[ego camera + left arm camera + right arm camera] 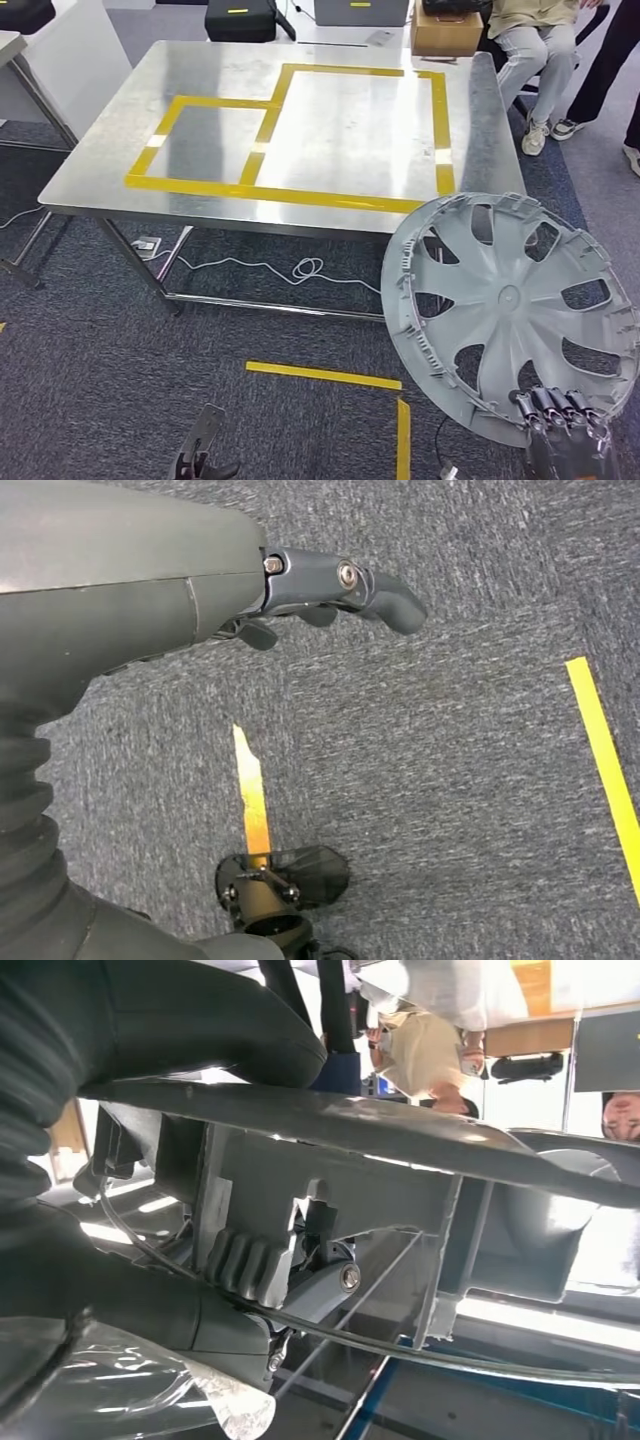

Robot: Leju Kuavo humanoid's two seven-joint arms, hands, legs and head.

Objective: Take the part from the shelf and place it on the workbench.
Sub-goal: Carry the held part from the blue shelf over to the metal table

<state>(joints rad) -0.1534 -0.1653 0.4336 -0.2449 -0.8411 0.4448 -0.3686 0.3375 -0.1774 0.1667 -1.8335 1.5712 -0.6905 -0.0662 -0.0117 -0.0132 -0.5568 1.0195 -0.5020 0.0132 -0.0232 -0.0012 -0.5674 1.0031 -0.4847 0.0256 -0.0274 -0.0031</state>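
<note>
Carrying step, by the look of it: part (509, 310), a grey wheel cover, held up on edge in the right hand (562, 435), in front of the near right corner of the counter (98, 170) and not yet over it. Best done by lifting the rim clear above the steel edge before moving forward, then tipping flat and lowering inside the yellow taped outline (343, 135). Worth watching the single low grip: a wide, light disc gripped at its bottom rim could swing or twist. Fingers (555, 402) curled over the lower rim of the cover, thumb behind it; clamped on the rim in the right wrist view too. Left hand (343, 590) hanging over the carpet, fingers loosely apart, holding nothing
</note>
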